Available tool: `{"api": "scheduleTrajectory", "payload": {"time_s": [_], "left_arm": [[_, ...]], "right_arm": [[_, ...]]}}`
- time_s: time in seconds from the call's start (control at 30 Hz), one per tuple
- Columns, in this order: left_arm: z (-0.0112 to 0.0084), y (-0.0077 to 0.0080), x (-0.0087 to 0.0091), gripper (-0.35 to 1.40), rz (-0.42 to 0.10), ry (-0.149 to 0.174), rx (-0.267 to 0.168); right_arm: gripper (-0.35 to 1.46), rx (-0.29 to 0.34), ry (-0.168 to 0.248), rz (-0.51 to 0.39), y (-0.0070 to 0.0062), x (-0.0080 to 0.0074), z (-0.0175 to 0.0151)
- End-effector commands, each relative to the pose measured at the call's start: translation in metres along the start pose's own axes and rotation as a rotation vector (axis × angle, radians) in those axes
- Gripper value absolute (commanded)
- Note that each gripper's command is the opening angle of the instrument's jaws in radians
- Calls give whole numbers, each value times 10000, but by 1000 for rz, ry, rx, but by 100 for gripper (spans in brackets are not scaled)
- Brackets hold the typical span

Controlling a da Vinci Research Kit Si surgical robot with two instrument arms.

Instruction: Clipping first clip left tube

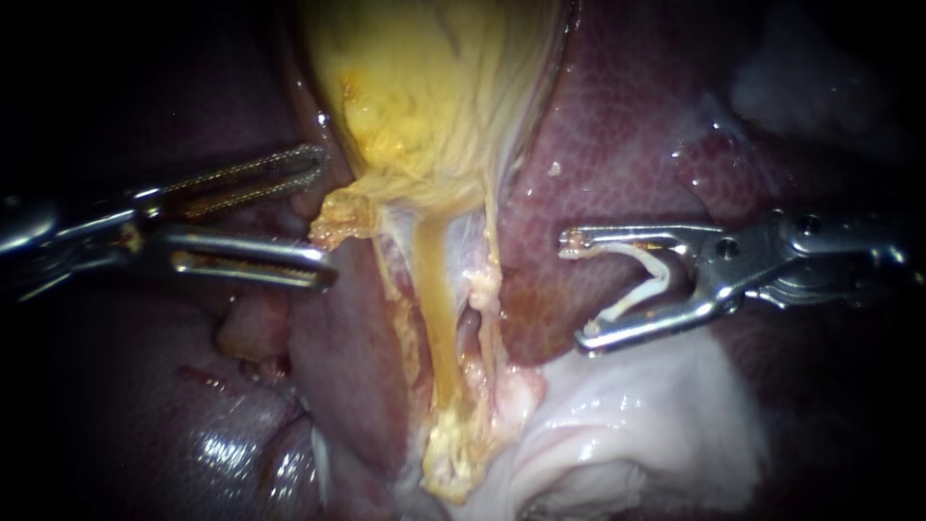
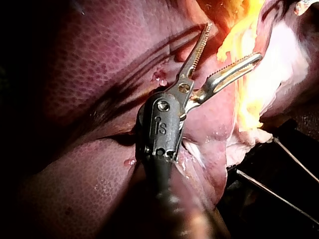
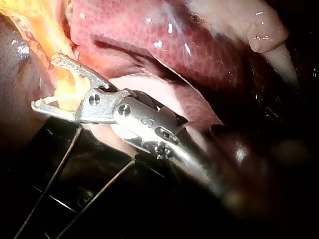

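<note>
Surroundings dark; liver point(image 1: 617, 164) glistening | left tube point(image 1: 439, 309): yellow, taut below gallbladder point(image 1: 434, 87) | left instrument point(image 1: 323, 217): pincer spread, empty | right instrument point(image 1: 574, 289): pincer pinching white clip point(image 1: 662, 270)

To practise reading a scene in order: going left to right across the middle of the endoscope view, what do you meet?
First the left instrument → yellow tube → right instrument, which carries a white clip.
</note>
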Motion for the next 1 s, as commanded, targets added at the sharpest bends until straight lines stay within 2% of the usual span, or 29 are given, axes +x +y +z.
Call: {"api": "scheduleTrajectory", "payload": {"time_s": [0.03,0.1,0.13,0.17,0.27,0.47,0.63,0.7,0.77,0.87,1.0], "left_arm": [[3,1,1,46,-5,4,-2],[7,3,4,39,-4,8,-8],[8,4,6,29,-9,11,-9],[8,5,7,17,-14,16,-10],[8,5,8,-35,-29,39,-15],[-1,3,4,-35,-72,67,-7],[-9,1,-3,-35,-75,71,-4],[-20,1,-17,-35,-84,75,3],[-36,3,-38,-35,-95,75,-10],[-57,3,-62,-35,-104,48,-17],[-68,-4,-68,-35,-102,42,-27]], "right_arm": [[60,0,0,0,0,0,0],[60,0,0,0,0,0,1],[60,0,0,0,0,0,1],[60,0,0,0,0,0,1],[60,0,0,0,0,0,1],[60,0,0,-1,0,-1,1],[60,-1,0,-2,0,-2,2],[60,-1,0,-2,0,-3,2],[60,-1,1,-3,0,-4,3],[60,0,2,-4,1,-6,6],[60,7,5,-10,2,-14,17]]}}
